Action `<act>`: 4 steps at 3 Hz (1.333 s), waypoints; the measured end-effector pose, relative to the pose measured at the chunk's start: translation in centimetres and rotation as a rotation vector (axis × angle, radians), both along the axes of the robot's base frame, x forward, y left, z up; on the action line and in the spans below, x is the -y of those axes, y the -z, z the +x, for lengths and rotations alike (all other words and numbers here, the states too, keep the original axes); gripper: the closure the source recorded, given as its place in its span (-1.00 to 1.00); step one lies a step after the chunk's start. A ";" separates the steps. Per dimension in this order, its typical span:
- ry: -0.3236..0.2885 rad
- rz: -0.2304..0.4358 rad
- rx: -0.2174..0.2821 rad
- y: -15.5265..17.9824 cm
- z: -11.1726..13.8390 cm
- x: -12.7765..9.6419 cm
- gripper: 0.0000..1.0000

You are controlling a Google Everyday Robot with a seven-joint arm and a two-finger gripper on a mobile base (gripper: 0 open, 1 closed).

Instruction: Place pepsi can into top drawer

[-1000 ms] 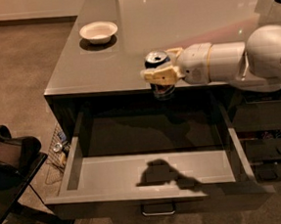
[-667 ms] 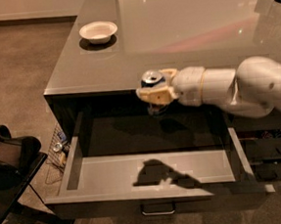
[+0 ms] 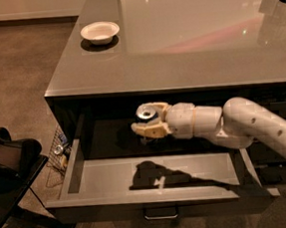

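Observation:
The top drawer (image 3: 104, 182) is pulled wide open under the counter, with its small metal handle (image 3: 161, 215) at the front. My gripper (image 3: 148, 120) reaches in from the right and is shut on the pepsi can (image 3: 146, 113). Only the can's silver top shows between the fingers (image 3: 152, 129). The can hangs upright over the drawer's back part, below the counter edge and above the drawer floor. The arm's shadow falls on the drawer floor (image 3: 153, 177).
A white bowl (image 3: 100, 32) stands at the back left of the grey counter (image 3: 186, 37). A dark chair (image 3: 9, 162) stands on the left by the drawer. Darker narrower drawers (image 3: 282, 109) sit on the right behind the arm. Wire clutter (image 3: 58, 151) lies on the floor at the left.
My gripper has moved the can down and toward the front, from the counter's edge level to below the counter top, over the open drawer.

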State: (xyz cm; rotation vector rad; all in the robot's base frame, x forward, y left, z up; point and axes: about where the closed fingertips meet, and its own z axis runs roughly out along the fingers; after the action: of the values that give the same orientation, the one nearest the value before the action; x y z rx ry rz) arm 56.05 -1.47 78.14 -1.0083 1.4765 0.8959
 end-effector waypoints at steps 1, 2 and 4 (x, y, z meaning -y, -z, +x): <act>-0.038 0.049 0.010 4.7 0.1 -1.5 1.00; -0.039 0.099 -0.005 8.7 -0.3 -3.0 1.00; -0.046 0.107 -0.010 9.1 -0.3 -3.4 0.18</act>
State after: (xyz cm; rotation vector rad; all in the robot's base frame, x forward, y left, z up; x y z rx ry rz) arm 55.71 1.92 69.05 -0.9639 1.4034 1.0036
